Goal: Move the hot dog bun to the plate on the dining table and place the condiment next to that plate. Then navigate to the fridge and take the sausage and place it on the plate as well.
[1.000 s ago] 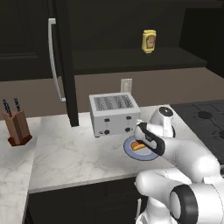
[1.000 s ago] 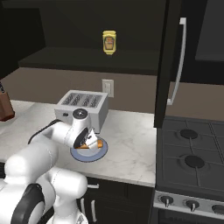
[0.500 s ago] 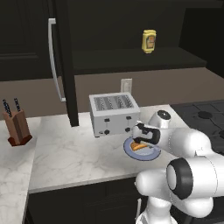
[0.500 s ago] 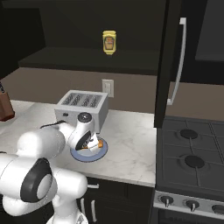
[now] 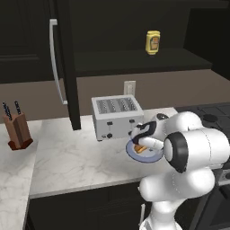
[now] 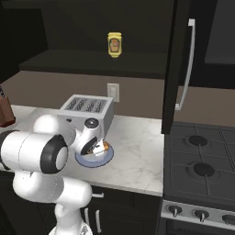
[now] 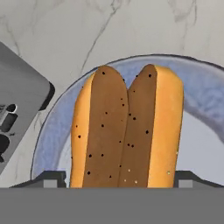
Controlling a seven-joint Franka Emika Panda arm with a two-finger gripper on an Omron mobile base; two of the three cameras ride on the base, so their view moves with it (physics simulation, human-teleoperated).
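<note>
The hot dog bun (image 7: 127,131), tan-orange and split, lies on a blue-grey dish (image 7: 205,113) on the marble counter in front of the toaster. My gripper (image 7: 119,179) is down over it, one fingertip (image 7: 50,179) at each long side and close to the crust, and the jaws are still apart. From the base views, the gripper (image 5: 143,143) (image 6: 98,148) covers most of the bun (image 5: 140,148) (image 6: 104,147). The yellow condiment (image 5: 152,42) (image 6: 114,45) stands on a dark shelf above. The plate, dining table, fridge and sausage are out of view.
A silver toaster (image 5: 114,114) (image 6: 87,108) stands just behind the dish (image 5: 150,157). A knife block (image 5: 17,130) is at the far left. A tall dark panel with a long handle (image 5: 55,58) rises behind. A black stove (image 6: 202,156) lies to the right.
The hand has sunk lower over the bun and the elbow has swung up toward the cameras. The jaws have narrowed a little. The bun still rests on the dish.
</note>
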